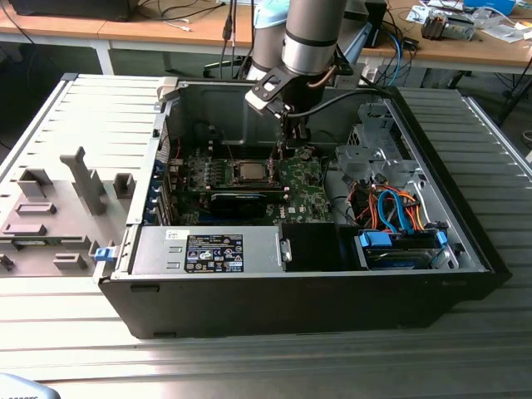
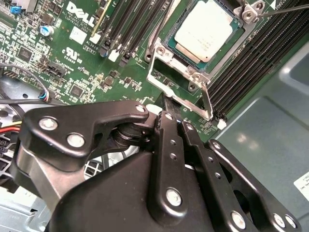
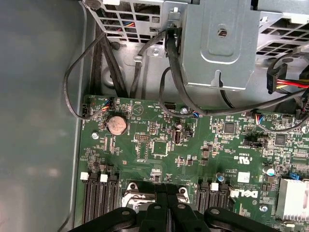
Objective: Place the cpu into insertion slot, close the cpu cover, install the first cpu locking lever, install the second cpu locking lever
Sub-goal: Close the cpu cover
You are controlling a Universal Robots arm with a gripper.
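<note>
With the small square silvery-topped cpu (image 2: 203,28) already seated in the metal-rimmed insertion slot (image 2: 170,47), the black gripper (image 2: 166,104), jaws pressed together at the raised thin silvery frame of the cpu cover (image 2: 166,88), should press it down evenly, without slipping onto the chip.

The arm (image 1: 309,37) hangs straight down, its black jaws closed tight together.

The arm (image 1: 309,33) is a thick round tube, silvery grey with a dull sheen, ending in a white-and-black wrist block (image 1: 266,91). In the exterior view a black cable (image 1: 341,100) runs off the wrist toward three o'clock, under a short brownish cable (image 1: 322,79). The gripper (image 2: 166,104) is matt black, built of flat linkage bars with rounded ends, pinned by silvery screws (image 2: 173,195) and narrowing to two slim fingers (image 2: 169,128).
</note>
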